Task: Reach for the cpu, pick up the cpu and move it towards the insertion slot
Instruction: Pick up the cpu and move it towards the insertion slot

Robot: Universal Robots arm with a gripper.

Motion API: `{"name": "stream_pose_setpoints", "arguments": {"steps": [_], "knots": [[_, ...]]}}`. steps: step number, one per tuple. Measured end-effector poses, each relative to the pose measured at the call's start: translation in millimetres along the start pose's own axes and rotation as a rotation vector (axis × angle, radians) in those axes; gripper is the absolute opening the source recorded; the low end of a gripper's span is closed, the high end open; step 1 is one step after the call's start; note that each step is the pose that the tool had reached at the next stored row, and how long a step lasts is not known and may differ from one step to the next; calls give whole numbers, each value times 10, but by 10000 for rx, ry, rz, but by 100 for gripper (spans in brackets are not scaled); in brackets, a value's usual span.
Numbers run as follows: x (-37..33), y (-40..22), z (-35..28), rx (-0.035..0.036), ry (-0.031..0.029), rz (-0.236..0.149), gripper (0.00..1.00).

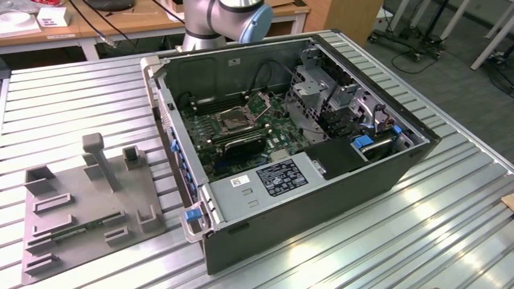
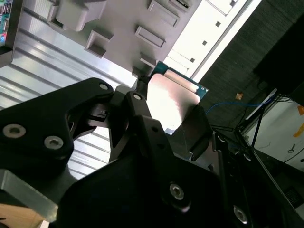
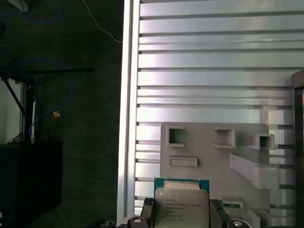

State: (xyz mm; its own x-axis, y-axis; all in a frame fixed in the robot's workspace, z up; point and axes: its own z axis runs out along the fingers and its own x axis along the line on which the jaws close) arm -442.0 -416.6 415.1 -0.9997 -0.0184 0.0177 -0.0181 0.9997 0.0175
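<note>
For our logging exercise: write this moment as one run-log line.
gripper: shut on cpu | cpu: held over grey fixture | insertion slot: inside open case

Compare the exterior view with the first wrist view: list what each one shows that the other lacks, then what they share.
Exterior view adds: the open computer case with the insertion slot on its motherboard, and the robot arm behind the case. First wrist view adds: the cpu, pale top facing the camera, gripped in the hand. Shared: the grey fixture plate with its raised blocks, lying on the ribbed metal table.
</note>
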Motion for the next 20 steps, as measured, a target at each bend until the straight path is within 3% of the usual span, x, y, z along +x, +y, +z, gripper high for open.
{"name": "stream_pose_setpoints", "arguments": {"steps": [12,20], "knots": [[7,-411,47,-16,1,-1,54],[7,-422,47,-17,2,-1,54]]}}
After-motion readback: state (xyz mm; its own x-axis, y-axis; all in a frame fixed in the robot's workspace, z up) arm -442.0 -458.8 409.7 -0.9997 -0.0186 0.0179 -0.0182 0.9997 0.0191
